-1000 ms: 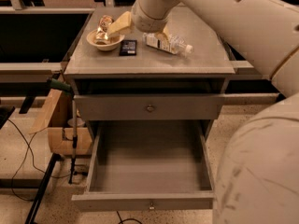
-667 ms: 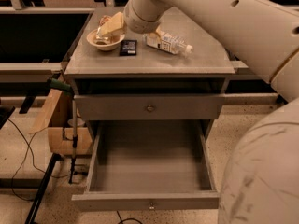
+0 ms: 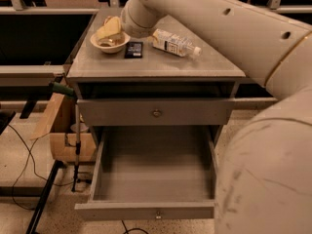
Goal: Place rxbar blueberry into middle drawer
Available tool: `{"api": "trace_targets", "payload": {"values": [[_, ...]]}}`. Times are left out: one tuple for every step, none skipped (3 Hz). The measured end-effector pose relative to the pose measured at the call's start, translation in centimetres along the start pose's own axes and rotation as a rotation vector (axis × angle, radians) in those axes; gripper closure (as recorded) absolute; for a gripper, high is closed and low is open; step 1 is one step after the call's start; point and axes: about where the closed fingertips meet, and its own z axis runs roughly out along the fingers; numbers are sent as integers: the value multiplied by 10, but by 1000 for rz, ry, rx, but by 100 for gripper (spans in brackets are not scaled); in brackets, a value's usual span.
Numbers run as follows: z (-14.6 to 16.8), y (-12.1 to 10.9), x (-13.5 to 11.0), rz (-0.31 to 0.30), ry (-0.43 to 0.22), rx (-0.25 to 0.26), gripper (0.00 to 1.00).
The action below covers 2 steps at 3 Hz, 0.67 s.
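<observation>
Rxbar [image 3: 133,49]: lies flat on cabinet top [image 3: 156,67], left-rear part, label side up. Long axis runs front to back, nearly square to the top's front edge; print too faint to tell which end leads. Sits between bowl [image 3: 110,42] and bottle [image 3: 174,43]: just beside bowl's right rim, contact not resolvable; clear gap to bottle.

Bowl holds gold foil packet [image 3: 109,28], standing up out of it. Bottle on its side, long axis diagonal, cap toward right-front.

Gripper [image 3: 131,23]: at arm's end, over the rear of the top, directly behind rxbar and just right of the foil packet. Largely masked by arm [image 3: 219,21], which comes in from upper right. Open. No visible contact with rxbar.

Below the top: upper drawer front [image 3: 156,113] with round knob, shut. Under it, middle drawer [image 3: 153,177] pulled fully out, tray bare, small knob on narrow front panel. Nothing between cabinet top and tray except the shut drawer front.

Robot body [image 3: 263,179] fills lower right, overlapping the drawer's right side. Left of cabinet: cardboard box [image 3: 66,140], pole [image 3: 76,145], cables [image 3: 19,165] on floor.
</observation>
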Motion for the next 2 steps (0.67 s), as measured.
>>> {"api": "trace_targets", "payload": {"values": [[22, -2, -7, 20, 5, 41, 0], [39, -4, -13, 52, 2, 76, 0]]}}
